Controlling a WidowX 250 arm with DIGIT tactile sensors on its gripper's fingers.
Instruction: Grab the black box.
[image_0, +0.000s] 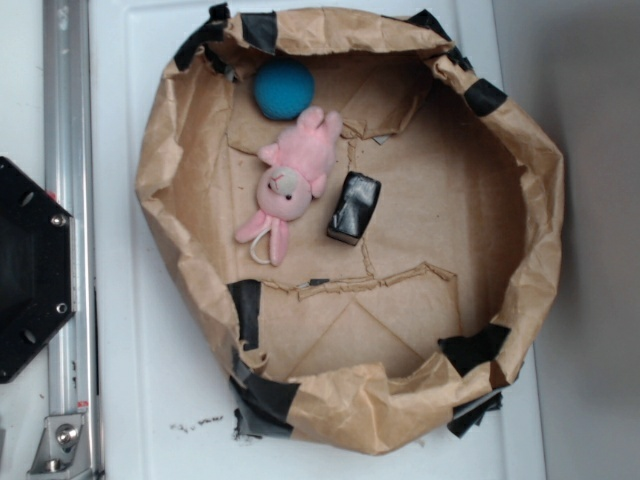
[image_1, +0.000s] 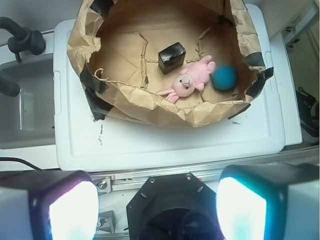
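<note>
- While our claw (image_1: 157, 200) hangs high above the scene, its two fingers (image_1: 67, 207) glow pale at the bottom corners of the wrist view, spread wide apart with nothing between them, so we read it as released.
- We see the black box (image_0: 353, 207) lying on the floor of a brown paper basin (image_0: 500, 130), near the middle, well apart from the claw.
- Its wrapping is glossy and wrinkled, and in the exterior view a dark brownish end face shows at its lower end.
- We find a pink bunny (image_0: 291, 180) just beside the box; whether they touch we cannot tell.
- A blue ball (image_0: 283, 88) sits at the bunny's far end, close to the basin wall and apart from the box.
- Black tape patches (image_0: 245, 311) hold the crumpled rim together at several places.
- The basin rests on a white worktop (image_0: 150, 400).
- We note a black hexagonal plate (image_0: 30, 270) and a metal rail (image_0: 65, 150) beside the worktop in the exterior view.
- From the wrist view the box (image_1: 171, 57) stands beyond the bunny (image_1: 187, 82), with the ball (image_1: 225, 77) off to the right.
</note>
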